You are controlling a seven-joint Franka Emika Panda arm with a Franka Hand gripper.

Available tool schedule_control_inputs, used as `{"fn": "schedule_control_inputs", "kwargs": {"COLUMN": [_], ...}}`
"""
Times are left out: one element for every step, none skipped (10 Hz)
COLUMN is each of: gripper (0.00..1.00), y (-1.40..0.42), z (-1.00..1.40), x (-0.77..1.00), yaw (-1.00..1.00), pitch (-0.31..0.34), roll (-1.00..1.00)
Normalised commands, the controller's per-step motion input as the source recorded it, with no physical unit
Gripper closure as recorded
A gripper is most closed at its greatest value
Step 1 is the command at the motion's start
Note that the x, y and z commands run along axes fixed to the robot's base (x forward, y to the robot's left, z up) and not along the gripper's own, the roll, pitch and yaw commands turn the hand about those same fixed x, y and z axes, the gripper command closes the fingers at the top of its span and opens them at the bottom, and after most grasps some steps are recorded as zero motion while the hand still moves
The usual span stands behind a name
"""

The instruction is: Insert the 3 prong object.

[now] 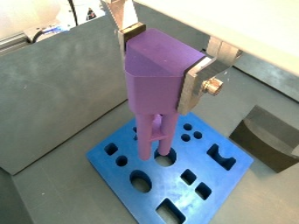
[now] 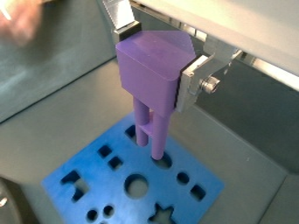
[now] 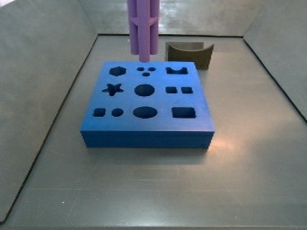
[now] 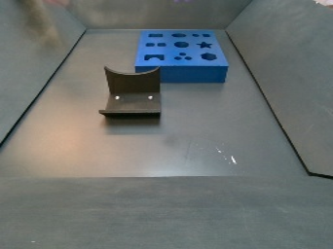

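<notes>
Light-purple plastic, the peg point(image 1: 156, 96) hangs upright in the tool point(image 1: 167, 59), whose silver fingers point(image 1: 195, 80) clamp its thick upper body from two opposite sides in both wrist views; the tool is clenched on the peg. The peg's slim prongs point straight down over the blue block point(image 1: 176, 171), with their tips still in the air above a group of small holes near one edge of the block; they have not entered. In a side view the peg point(image 3: 144, 30) stands over the three small round holes in the block's point(image 3: 150, 110) far row, its top cut off by the frame edge and the tool out of sight. The block lies flat on the grey surface point(image 3: 246, 171), its top pierced with many cut-outs, among them a star, circles and squares. A dark brown block point(image 4: 131, 93) with a curved notch sits on the surface apart from the blue block point(image 4: 182, 53)
</notes>
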Motion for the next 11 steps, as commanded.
{"fn": "schedule_control_inputs", "kwargs": {"gripper": [1.00,1.00,1.00,1.00,1.00,1.00,1.00,1.00,1.00,1.00,1.00], "y": [1.00,0.98,0.95,0.96,0.81,0.56,0.42,0.45,0.21,0.05,0.00], "z": [-1.00,-0.92,-0.78,-0.76,-0.73,-0.61,-0.39,-0.18,-0.18,-0.28,-0.42], "x": [0.15,0.29,0.14,0.00,-0.04,-0.15,-0.33,-0.06,0.07,0.22,0.14], "yaw": [0.00,0.00,0.00,0.00,-0.10,-0.38,-0.50,-0.39,-0.17,0.00,0.09], "pitch": [0.000,0.000,0.000,-0.047,-0.086,-0.067,-0.044,0.000,0.000,0.000,-0.076], "roll": [0.02,0.00,-0.01,-0.02,-0.06,-0.03,0.00,-0.07,-0.08,-0.05,-0.06]}}
